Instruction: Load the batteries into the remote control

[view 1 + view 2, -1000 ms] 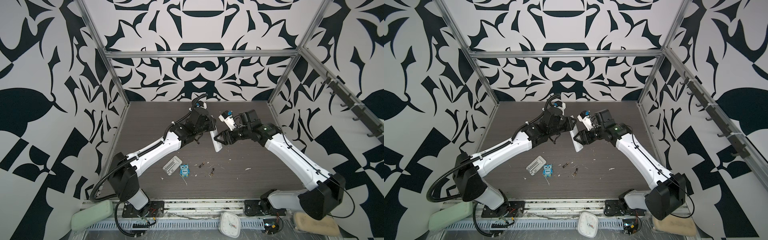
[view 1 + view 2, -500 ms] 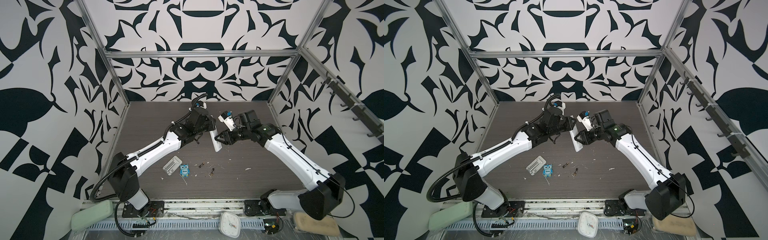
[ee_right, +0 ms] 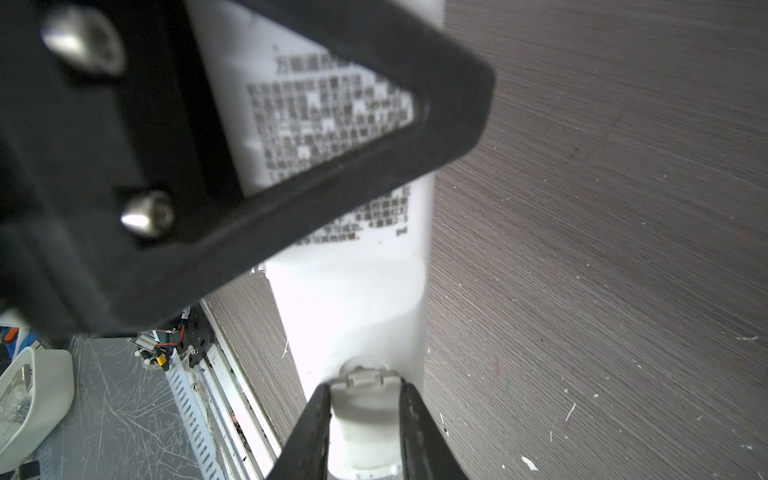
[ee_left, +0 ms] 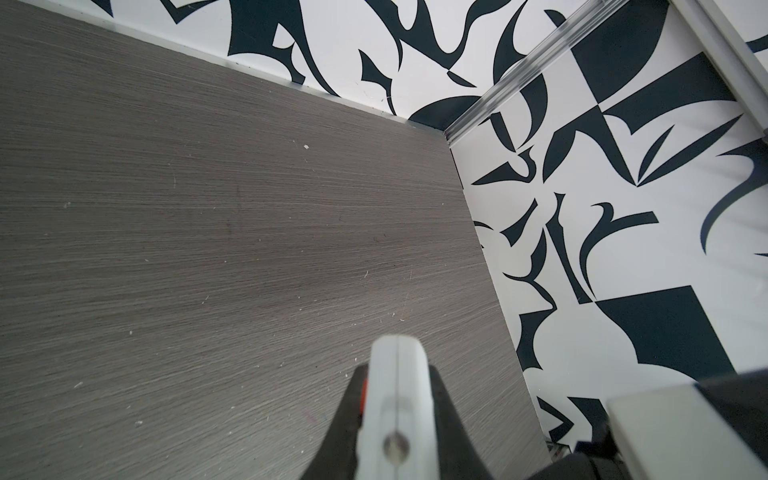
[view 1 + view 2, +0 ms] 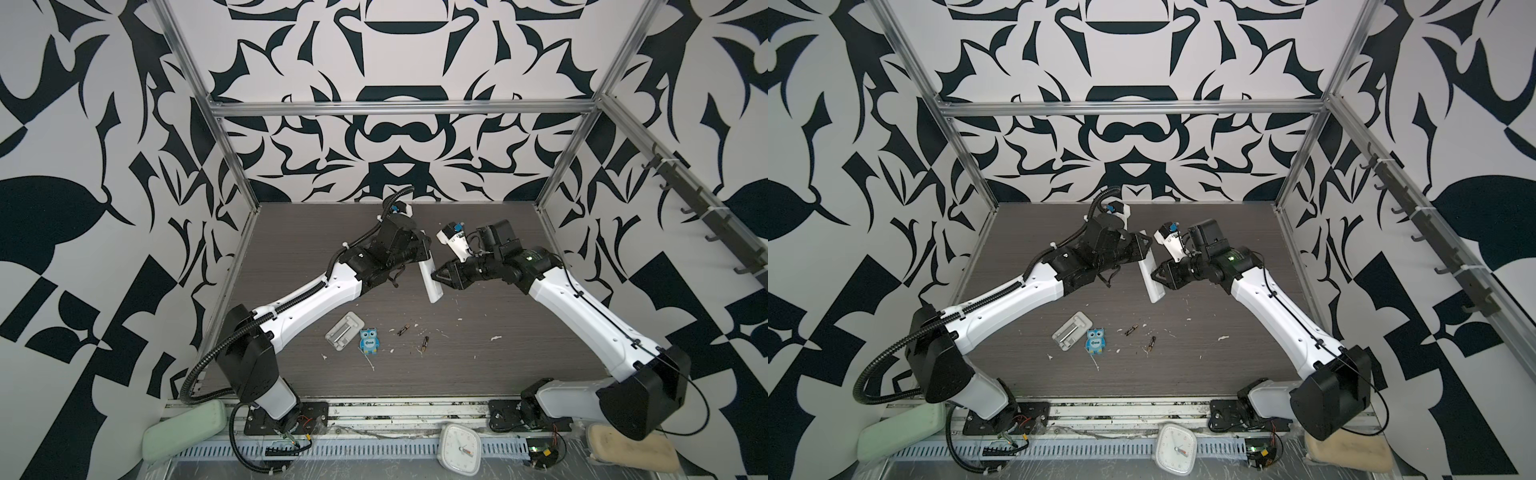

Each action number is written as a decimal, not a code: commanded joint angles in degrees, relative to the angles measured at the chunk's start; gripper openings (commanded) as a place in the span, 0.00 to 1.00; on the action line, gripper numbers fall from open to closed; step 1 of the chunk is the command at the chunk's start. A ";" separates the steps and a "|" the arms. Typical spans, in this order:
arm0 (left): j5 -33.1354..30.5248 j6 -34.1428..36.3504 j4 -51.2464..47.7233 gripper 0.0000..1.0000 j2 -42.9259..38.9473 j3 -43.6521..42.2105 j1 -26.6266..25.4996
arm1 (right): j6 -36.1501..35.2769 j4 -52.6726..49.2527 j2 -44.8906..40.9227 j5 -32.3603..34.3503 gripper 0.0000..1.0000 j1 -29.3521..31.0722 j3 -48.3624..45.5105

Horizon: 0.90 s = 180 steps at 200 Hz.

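The right claw [image 3: 365,388] has been narrowed onto the battery cover [image 3: 365,424] of the remote control [image 5: 430,282], gripped aloft by the left claw [image 4: 397,386]; the shallow pinch could slip. The batteries [image 5: 403,330] are left nearer, untouched.

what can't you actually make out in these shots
- Printed label on the long white remote control: blurred, partly behind the left hand, right wrist view.
- Markings on the two small dark gold-banded batteries: too small, both top views.
- Remote control's length: cut off by the edge, left wrist view.
- Whether the right hand touches it: unclear, right wrist view.
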 commanded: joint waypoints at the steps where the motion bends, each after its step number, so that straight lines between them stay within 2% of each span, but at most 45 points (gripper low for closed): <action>1: 0.19 0.22 0.90 0.00 -1.68 1.28 0.04 | -0.31 1.02 -0.77 0.88 0.30 0.17 0.32; 95: 0.13 0.55 0.70 0.00 -1.41 1.82 0.13 | -0.28 1.11 -1.01 1.65 0.24 0.13 0.76; 180: 0.11 0.63 0.52 0.00 -1.37 1.89 0.22 | -0.45 -0.25 -2.03 9.32 0.24 0.00 0.67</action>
